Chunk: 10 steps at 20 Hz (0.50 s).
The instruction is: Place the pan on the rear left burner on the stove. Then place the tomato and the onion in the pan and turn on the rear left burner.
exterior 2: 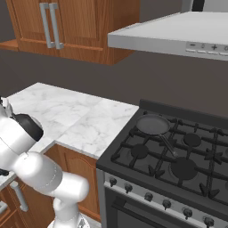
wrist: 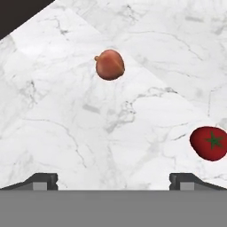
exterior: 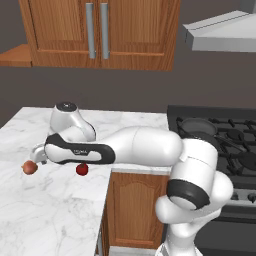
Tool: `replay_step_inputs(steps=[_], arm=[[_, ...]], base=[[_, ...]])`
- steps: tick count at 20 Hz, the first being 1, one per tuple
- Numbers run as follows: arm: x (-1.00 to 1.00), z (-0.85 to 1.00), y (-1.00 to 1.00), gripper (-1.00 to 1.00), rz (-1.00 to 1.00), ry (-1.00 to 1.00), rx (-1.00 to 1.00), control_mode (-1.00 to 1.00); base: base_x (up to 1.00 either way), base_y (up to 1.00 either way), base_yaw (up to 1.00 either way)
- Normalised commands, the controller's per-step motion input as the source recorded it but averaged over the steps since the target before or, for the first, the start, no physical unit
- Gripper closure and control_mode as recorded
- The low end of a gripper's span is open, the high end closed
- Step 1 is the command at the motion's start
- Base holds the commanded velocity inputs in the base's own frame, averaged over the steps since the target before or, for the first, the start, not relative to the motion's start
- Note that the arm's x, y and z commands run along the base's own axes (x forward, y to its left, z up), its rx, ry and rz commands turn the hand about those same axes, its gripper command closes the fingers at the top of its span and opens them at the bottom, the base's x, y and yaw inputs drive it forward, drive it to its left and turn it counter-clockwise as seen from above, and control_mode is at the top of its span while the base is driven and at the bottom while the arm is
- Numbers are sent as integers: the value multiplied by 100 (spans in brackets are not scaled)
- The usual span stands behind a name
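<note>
Below, the gripper (wrist: 113,181) hangs wide apart over bare marble counter (wrist: 66,133) (onion (wrist: 109,64) and tomato (wrist: 209,142) well apart).
</note>
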Motion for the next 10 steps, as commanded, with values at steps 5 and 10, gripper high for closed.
replay_step_inputs(steps=[5, 10], arm=[[11, -14, 0, -100, 0, -3, 0, -100], [2, -17, 0, -100, 1, -1, 0, -100]], base=[[0, 0, 0], [0, 0, 0]])
